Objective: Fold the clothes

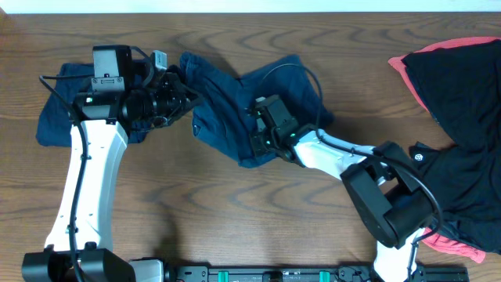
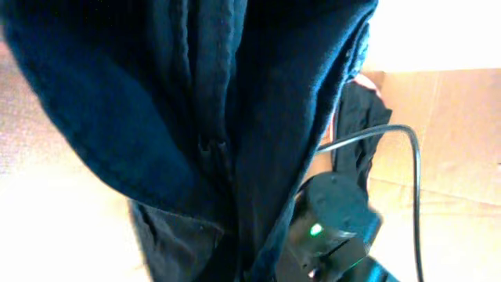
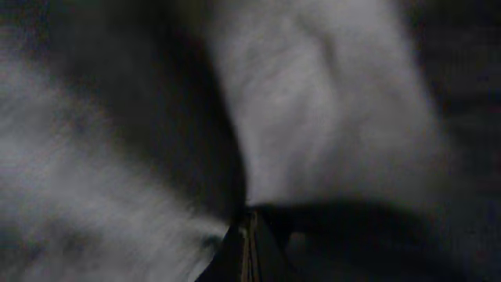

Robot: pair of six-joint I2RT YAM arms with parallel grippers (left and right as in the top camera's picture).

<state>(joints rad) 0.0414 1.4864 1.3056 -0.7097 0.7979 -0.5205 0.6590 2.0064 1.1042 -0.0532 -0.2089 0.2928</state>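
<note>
A pair of dark navy shorts (image 1: 227,98) lies crumpled across the middle of the table. My left gripper (image 1: 178,84) is shut on their left end and holds it up. In the left wrist view the navy fabric (image 2: 196,102) hangs right in front of the camera and hides the fingers. My right gripper (image 1: 262,131) is on the lower right part of the shorts, and it also shows in the left wrist view (image 2: 333,223) with a green light. In the right wrist view its fingers (image 3: 247,244) are pressed together in dark, blurred cloth (image 3: 313,102). A second navy garment (image 1: 59,117) lies under my left arm.
A pile of black and red clothes (image 1: 458,102) covers the right side of the table. A black cable (image 1: 293,69) loops over the shorts near the right arm. Bare wooden table (image 1: 203,211) lies in front of the shorts.
</note>
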